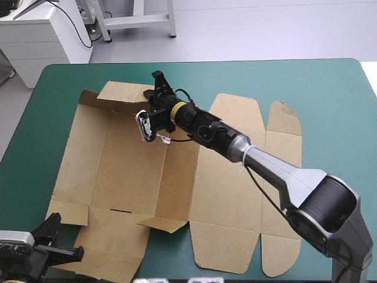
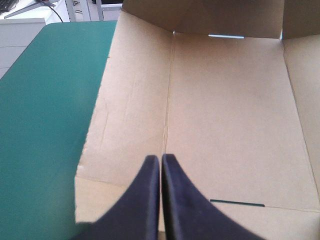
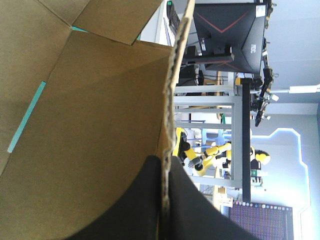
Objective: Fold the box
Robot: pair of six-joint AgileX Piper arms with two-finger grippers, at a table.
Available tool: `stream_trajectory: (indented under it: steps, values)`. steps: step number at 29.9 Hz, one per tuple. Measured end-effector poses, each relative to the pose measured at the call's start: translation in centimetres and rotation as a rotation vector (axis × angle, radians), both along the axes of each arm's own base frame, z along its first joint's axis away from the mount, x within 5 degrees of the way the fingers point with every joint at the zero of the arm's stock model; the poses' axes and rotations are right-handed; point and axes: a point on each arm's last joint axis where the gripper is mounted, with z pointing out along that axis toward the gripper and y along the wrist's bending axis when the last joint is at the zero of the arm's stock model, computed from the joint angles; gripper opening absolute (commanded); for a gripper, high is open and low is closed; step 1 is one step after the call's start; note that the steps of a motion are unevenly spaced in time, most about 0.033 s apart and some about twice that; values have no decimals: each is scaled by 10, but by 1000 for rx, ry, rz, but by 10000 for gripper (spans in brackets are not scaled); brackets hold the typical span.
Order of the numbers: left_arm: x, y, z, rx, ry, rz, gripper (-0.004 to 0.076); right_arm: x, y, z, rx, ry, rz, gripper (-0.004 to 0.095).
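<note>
The left end effector [image 2: 160, 159] is clenched on nothing, its black fingers meeting above the near edge of the brown box [image 1: 126, 177]. The box lies mostly flat on the teal-green desk [image 1: 330, 94]. At the box's far edge, the right end effector [image 1: 158, 82] is clamped on a raised flap [image 1: 115, 101].

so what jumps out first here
The brown box, a cut sheet, lies mostly flat across the teal-green table. The right arm reaches to its far-left part, jaws shut on the edge of a raised far wall. The left arm hangs at the near-left corner, jaws shut.
</note>
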Motion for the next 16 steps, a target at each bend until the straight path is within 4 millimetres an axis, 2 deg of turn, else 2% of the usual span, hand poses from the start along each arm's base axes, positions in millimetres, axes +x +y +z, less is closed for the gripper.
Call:
stream_trajectory:
  steps: [7,14,16]
  values:
    - [0,0,0,0,0,0,-8,13,-14,-5,46,92,-81,-21]
    - [0,0,0,-1,0,0,-8,21,-8,-31,10,139,-91,-21]
    - [0,0,0,0,0,0,-8,22,-6,-33,15,140,-84,-21]
